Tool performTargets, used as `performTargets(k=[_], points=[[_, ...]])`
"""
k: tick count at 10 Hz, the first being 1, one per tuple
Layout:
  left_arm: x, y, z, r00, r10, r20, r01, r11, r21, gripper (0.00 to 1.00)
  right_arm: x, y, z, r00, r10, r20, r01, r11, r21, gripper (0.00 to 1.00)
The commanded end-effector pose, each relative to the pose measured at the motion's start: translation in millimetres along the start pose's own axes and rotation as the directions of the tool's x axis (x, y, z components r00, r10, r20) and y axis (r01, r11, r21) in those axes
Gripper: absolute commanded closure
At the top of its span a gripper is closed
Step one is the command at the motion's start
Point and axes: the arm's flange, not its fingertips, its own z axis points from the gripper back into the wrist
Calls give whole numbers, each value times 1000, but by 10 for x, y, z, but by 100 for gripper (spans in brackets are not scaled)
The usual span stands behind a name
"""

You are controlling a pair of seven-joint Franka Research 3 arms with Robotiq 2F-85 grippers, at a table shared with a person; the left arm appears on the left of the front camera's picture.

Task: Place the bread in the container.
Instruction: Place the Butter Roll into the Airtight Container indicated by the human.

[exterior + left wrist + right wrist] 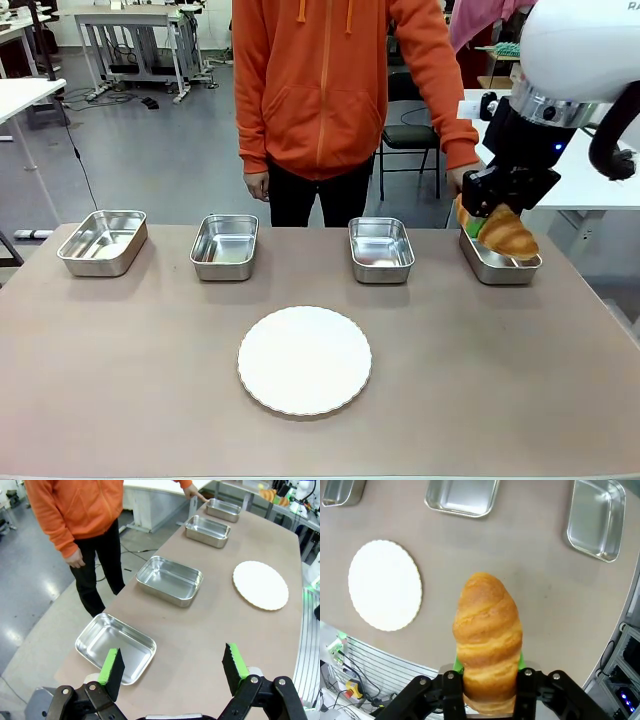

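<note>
Currently the bread (510, 235) is held between the green fingers of the right hand (490, 228), on the near side of the rightmost metal tray (497, 265) at the far right side of the tabletop (150, 360). Seen from the right wrist, the bread (487, 635) is clamped at its lower part by the right hand (487, 690) and is lifted high over the tabletop, not touching anything else. Four metal trays are placed in a row along the far edge, and a round white plate (304, 360) is placed nearer, in the middle. The left hand (172, 667) is spread wide with nothing between its fingers, close to the leftmost tray (115, 647). A person in an orange hoodie (335, 80) is standing behind the tabletop, with one hand (462, 182) near the right hand of the robot.
</note>
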Motion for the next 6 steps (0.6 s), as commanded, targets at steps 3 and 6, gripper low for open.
performTargets(k=[3,6], points=[[1,-9,12,1000,-13,14,13,1000,-8,0,546,-820,-174,986,-161,34,162,987,-15,59],[1,-9,12,1000,-13,14,13,1000,-8,0,871,-1521,-602,969,-227,100,227,974,18,59]])
